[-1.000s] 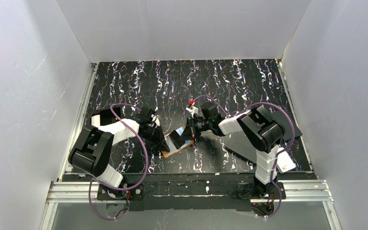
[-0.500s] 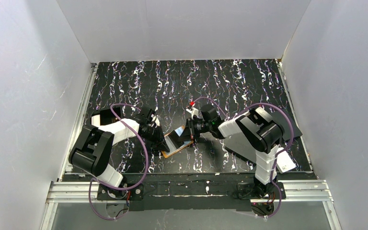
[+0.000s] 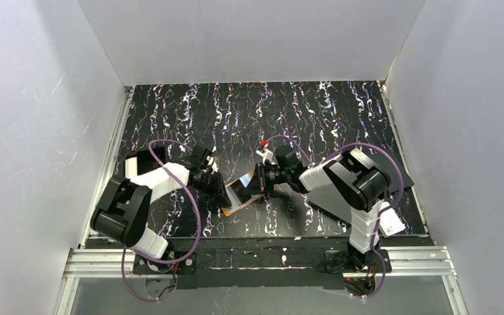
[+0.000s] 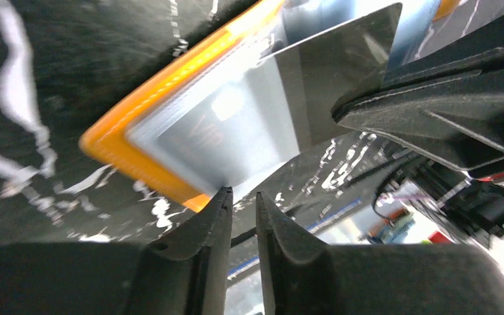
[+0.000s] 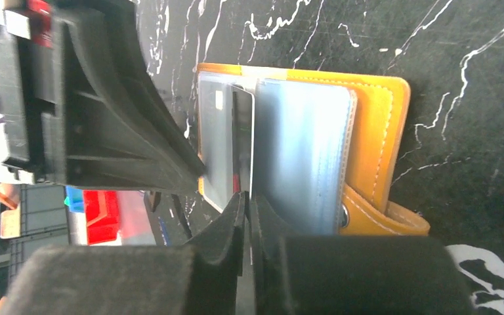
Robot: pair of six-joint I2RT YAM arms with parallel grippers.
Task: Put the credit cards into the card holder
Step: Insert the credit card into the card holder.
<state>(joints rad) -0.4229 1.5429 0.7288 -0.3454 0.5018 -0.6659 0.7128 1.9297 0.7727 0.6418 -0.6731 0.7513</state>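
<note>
The orange card holder lies open on the black marbled table between both arms, its pale grey-blue sleeves upward. A dark glossy credit card stands on edge among the sleeves, and its corner rises over the holder. My right gripper is shut on the card's near edge and reaches in from the right. My left gripper sits at the holder's left edge, its jaws a narrow slit apart with nothing between them and one tip touching the orange rim.
A white block lies at the near right beside the right arm's base. A flat black rectangle lies under the right arm. White walls close in the table on three sides.
The right wrist has crept slightly left towards the holder. The left arm's elbow has shifted a little outward. The holder stays in place.
</note>
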